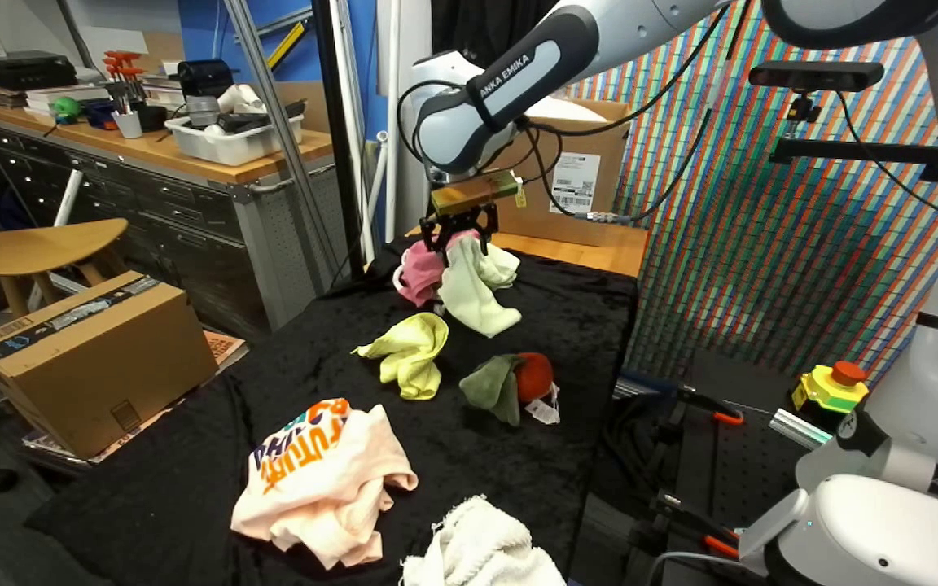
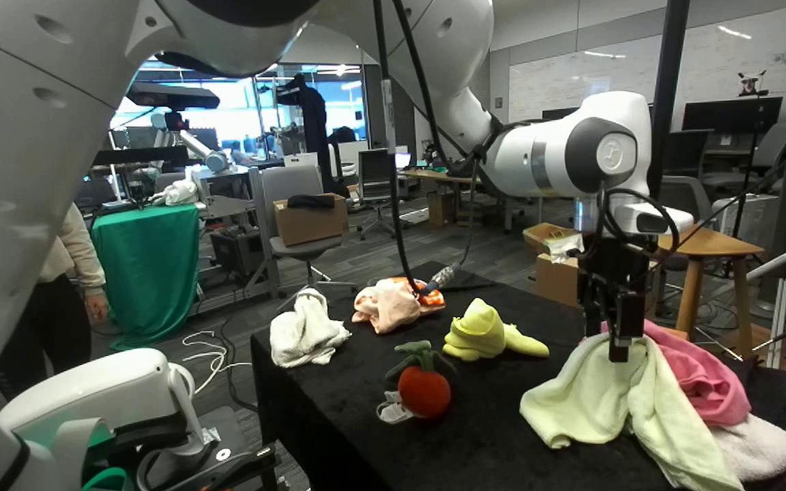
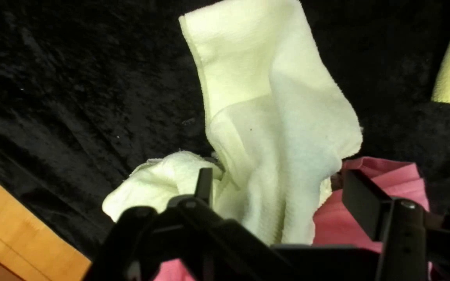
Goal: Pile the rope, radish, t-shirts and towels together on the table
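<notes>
Downward points the gripper [image 3: 280, 179], its fingers [image 3: 365, 205] spread well apart with a pale green towel [image 3: 307, 125] between them; whether they touch it cannot be told. That towel drapes across the pink t-shirt [image 2: 700, 382], its lower folds reaching onto the black table [image 1: 469, 456]. A whitish towel [image 2: 761, 447] pokes out beside them both, partly covered, and at the pink garment's edge a curve of white rope [image 1: 397, 279] shows, the rest hidden. Near these lies the bright yellow-green towel [image 1: 412, 358], crumpled. Close to it, yet apart from the cloths, is the radish [image 2: 424, 392], red and round, its green leaves and a white tag [image 1: 544, 411] in sight in both exterior views. Farther out sit the cream t-shirt [image 1: 330, 488], rumpled with its orange print partly showing, and the white towel [image 2: 306, 331], bunched near the table's edge; both lie well apart from the gripper. Past the table's end is a wooden surface [image 1: 622, 251]; to the side, in an exterior view, a cardboard box [image 1: 94, 366] stands beyond the table, with a wooden stool [image 1: 37, 242] behind it.
</notes>
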Robot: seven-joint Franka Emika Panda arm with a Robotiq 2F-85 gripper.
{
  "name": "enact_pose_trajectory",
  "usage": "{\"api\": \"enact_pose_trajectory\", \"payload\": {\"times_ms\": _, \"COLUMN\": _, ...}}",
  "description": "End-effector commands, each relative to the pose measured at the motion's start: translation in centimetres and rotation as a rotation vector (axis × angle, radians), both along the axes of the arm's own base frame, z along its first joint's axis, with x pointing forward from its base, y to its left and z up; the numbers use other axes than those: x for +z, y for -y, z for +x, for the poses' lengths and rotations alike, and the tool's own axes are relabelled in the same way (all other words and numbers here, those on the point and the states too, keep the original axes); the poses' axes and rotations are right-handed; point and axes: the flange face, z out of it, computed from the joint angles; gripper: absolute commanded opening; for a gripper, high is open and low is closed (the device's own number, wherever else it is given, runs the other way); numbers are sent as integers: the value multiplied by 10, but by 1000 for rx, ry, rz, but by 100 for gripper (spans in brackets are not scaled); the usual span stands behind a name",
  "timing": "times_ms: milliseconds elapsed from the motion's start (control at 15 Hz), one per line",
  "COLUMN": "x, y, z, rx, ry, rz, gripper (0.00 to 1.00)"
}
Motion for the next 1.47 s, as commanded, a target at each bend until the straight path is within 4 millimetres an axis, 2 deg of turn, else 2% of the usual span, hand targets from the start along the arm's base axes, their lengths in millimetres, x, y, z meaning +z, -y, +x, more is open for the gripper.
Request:
{"api": "enact_pose_trajectory", "payload": {"times_ms": 0, "x": 39, "y": -14, "z": -15, "rx": 98, "ry": -18, "rz": 1, "gripper": 100}}
{"api": "enact_pose_trajectory", "payload": {"times_ms": 267, "x": 55, "y": -41, "z": -16, "rx": 243, "ry": -39, "rz": 7, "gripper": 100}}
{"api": "enact_pose_trajectory", "payload": {"times_ms": 467, "x": 54, "y": -75, "z": -17, "rx": 381, "ry": -57, "rz": 15, "gripper": 100}}
{"api": "enact_pose_trajectory", "payload": {"times_ms": 733, "x": 31, "y": -125, "z": -17, "rx": 474, "ry": -81, "rz": 18, "gripper": 100}}
{"api": "enact_pose_trajectory", "payload": {"times_ms": 933, "x": 11, "y": -150, "z": -17, "rx": 511, "ry": -105, "rz": 24, "gripper": 100}}
{"api": "enact_pose_trajectory", "payload": {"times_ms": 1067, "x": -6, "y": -161, "z": -15, "rx": 517, "ry": -117, "rz": 28, "gripper": 100}}
{"api": "enact_pose_trajectory", "payload": {"times_ms": 1400, "x": -43, "y": -166, "z": -2, "rx": 512, "ry": -147, "rz": 36, "gripper": 100}}
